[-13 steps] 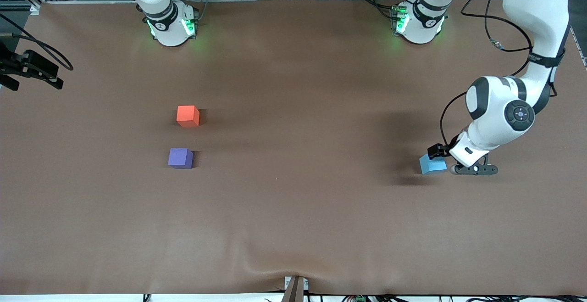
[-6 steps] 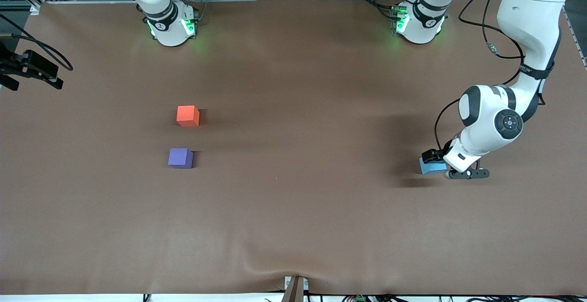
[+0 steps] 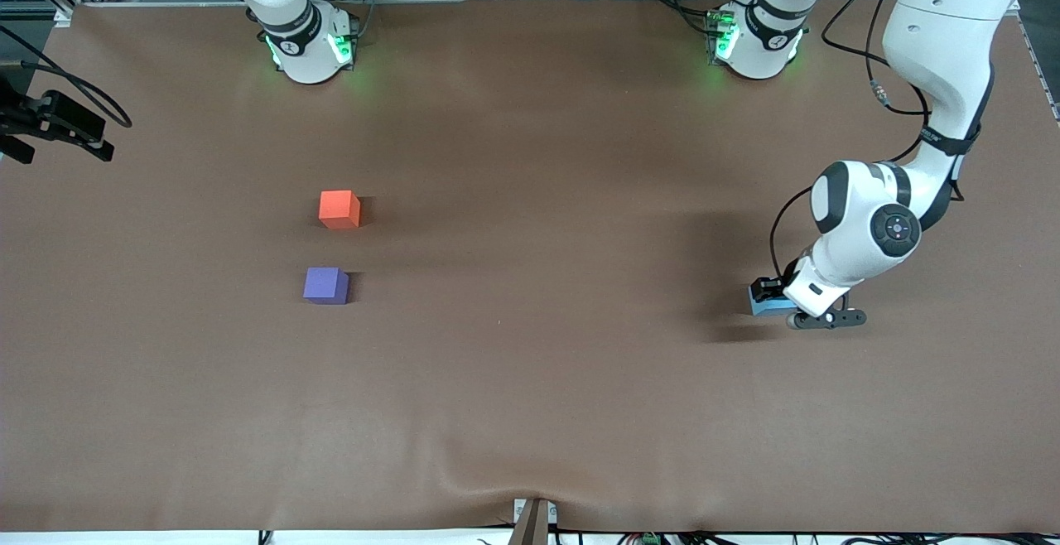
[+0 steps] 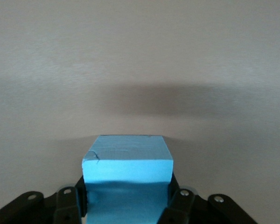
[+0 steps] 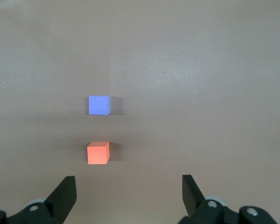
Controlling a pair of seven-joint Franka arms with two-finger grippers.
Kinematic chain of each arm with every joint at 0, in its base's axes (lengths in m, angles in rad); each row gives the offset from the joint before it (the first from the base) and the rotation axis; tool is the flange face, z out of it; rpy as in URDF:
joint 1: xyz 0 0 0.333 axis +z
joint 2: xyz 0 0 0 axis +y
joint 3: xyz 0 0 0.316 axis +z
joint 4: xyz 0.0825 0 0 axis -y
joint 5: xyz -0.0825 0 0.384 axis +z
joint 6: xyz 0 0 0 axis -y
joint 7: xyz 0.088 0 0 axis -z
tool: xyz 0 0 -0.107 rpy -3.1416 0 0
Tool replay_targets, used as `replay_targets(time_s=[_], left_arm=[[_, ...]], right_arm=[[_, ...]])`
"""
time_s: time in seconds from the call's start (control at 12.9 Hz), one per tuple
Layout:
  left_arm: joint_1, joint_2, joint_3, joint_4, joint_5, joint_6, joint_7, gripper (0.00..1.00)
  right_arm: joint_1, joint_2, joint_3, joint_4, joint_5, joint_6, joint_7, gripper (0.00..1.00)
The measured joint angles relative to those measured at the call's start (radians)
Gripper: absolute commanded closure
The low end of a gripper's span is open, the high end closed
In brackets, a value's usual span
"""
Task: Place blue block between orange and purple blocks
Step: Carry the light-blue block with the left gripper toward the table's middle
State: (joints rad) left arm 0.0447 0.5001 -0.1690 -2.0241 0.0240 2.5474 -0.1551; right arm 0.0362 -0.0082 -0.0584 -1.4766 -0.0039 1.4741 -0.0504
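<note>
Your left hand (image 3: 777,298) is clenched on the blue block (image 3: 763,306), now sliding it off toward the orange block (image 3: 339,209) and purple block (image 3: 325,286). That gap sits well apart at the right arm's end of the bench (image 3: 530,379), and your right hand (image 5: 128,196) waits released above those two.

From high across the surface (image 3: 530,412) we face both bases. Our left wrist view sits close on the blue block (image 4: 127,161); our right wrist view looks down from well above, sharing the orange block (image 5: 98,153) and purple block (image 5: 99,105) with the front view.

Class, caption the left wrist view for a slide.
Left hand shut on the blue block above the brown table.
</note>
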Motion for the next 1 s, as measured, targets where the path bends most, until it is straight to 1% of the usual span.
replay_targets(time_s=[0.23,0.39,0.62,0.7,0.85,1.0], left_arm=[[-0.104,-0.011,-0.008,0.026,0.000,-0.001,-0.011,1.00],[-0.202,-0.029,-0.010,0.076,0.000,-0.053,-0.069,1.00],[-0.366,-0.036,-0.011,0.235,0.000,-0.227,-0.216,1.00],[-0.423,-0.029,-0.011,0.284,0.000,-0.260,-0.269,1.00],[-0.539,0.019,-0.010,0.375,0.000,-0.281,-0.383,1.00],[-0.646,0.109,-0.003,0.470,0.000,-0.281,-0.487,1.00]], right_arm=[[0.000,0.000,0.000,0.000,0.000,0.000,0.000,0.00],[0.000,0.001,0.000,0.000,0.000,0.000,0.000,0.00],[0.000,0.001,-0.001,0.000,0.001,0.000,0.000,0.00],[0.000,0.001,-0.001,0.000,0.001,0.000,0.000,0.00],[0.000,0.001,-0.001,0.000,0.002,0.000,0.000,0.00],[0.001,0.001,-0.001,0.000,0.002,0.000,0.000,0.00]])
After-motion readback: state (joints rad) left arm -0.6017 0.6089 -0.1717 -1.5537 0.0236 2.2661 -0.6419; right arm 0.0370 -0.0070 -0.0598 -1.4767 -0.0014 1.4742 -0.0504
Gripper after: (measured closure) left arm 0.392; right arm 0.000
